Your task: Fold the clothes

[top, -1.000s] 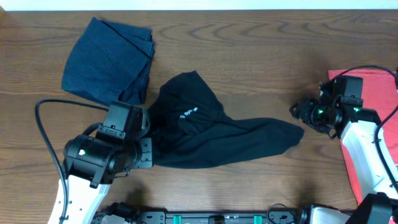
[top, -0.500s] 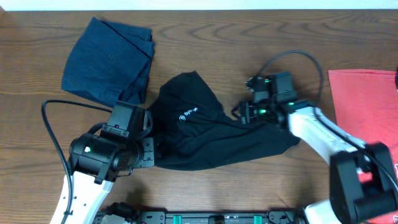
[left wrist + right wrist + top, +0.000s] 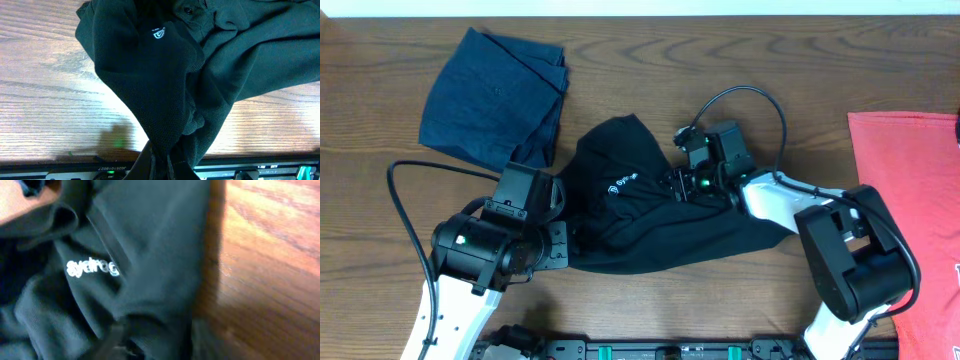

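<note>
A black T-shirt [image 3: 650, 225] lies crumpled in the middle of the wooden table, its small white print [image 3: 620, 183] facing up. My left gripper [image 3: 562, 248] is shut on the shirt's lower left edge; in the left wrist view the cloth [image 3: 200, 65] runs down into the pinched jaws [image 3: 162, 161]. My right gripper [image 3: 673, 186] is down on the shirt's upper right edge. In the blurred right wrist view a fold of black cloth [image 3: 140, 255] lies between its fingers [image 3: 155, 340], and the grip cannot be made out.
A navy-blue garment [image 3: 495, 95] lies bunched at the back left, near the black shirt's corner. A coral-red T-shirt [image 3: 910, 200] lies flat at the right edge. Bare wood table [image 3: 770, 80] shows behind and to the right of the black shirt.
My right arm has swung left from beside the red T-shirt onto the black shirt's upper right edge, its jaws narrowing. The left gripper has kept its hold and place.
</note>
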You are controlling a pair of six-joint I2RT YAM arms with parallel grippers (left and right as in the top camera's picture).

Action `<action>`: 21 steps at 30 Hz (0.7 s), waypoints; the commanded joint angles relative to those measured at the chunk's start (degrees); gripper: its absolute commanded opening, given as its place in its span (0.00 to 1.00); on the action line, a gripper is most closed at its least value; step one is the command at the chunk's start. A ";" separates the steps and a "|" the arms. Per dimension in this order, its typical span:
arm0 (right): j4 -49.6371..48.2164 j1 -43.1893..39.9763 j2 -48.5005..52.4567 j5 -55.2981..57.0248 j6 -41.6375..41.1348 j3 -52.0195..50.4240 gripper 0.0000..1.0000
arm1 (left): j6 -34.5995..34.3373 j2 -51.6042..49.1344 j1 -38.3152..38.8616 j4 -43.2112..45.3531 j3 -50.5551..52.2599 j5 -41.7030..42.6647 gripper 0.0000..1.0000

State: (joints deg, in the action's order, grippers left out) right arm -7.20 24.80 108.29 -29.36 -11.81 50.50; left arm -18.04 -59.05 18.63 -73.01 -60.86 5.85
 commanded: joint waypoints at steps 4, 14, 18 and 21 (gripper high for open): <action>-0.02 -2.69 -1.33 -0.46 -7.17 2.19 0.01 | -0.31 -0.07 -0.31 -0.07 -0.07 0.13 0.06; 14.93 -23.34 -22.25 2.34 -6.58 10.97 0.01 | -0.24 -0.04 -0.31 -1.36 -0.07 0.07 0.06; 23.04 -30.08 -28.44 2.38 -6.54 12.04 0.01 | -0.31 -0.04 -0.31 -1.55 -0.07 -0.11 0.06; 30.40 -32.76 -30.49 2.40 -6.25 12.04 0.01 | -0.31 -0.04 -0.31 -2.91 -0.07 -0.07 0.06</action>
State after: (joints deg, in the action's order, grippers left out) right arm 20.64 -5.98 77.69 -28.95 -18.41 62.74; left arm -18.06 -59.11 18.59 -74.06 -60.86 7.07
